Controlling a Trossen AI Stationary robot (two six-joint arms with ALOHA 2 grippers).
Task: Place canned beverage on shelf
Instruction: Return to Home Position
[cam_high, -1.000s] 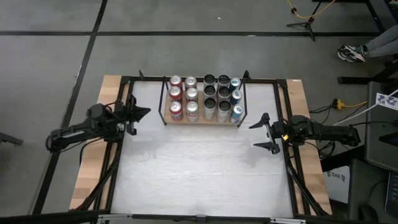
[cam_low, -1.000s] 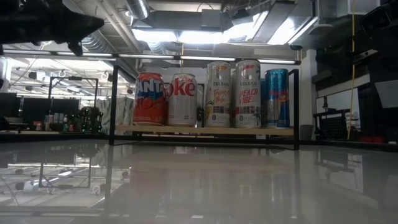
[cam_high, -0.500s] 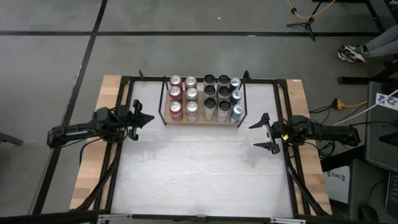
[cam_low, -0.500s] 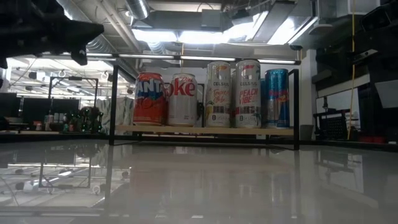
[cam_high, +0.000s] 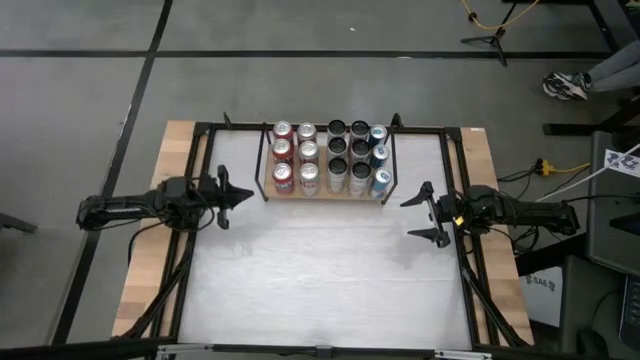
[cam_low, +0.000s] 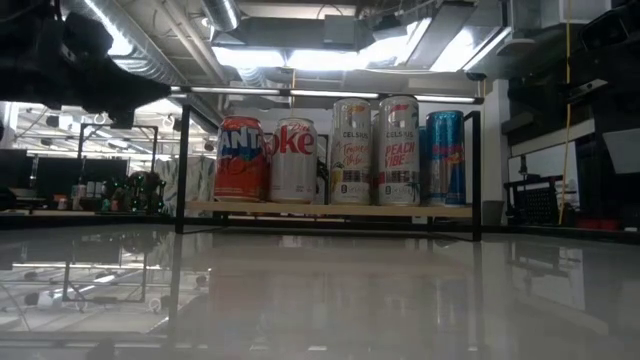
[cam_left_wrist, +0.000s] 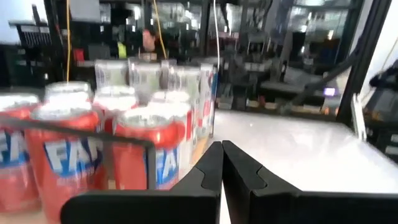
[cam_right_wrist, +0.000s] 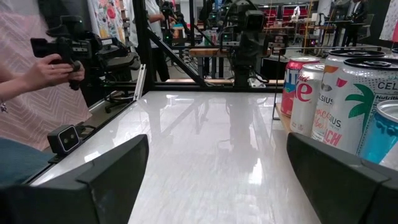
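The left gripper (cam_high: 238, 193), jaws together, has come down slowly towards the shelf (cam_high: 325, 196); the right gripper (cam_high: 416, 216) waits, jaws apart.

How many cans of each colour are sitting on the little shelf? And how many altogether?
Red cans: 3
Silver Coke cans: 3
White cans with black tops: 6
Blue cans: 3
Total: 15 cans
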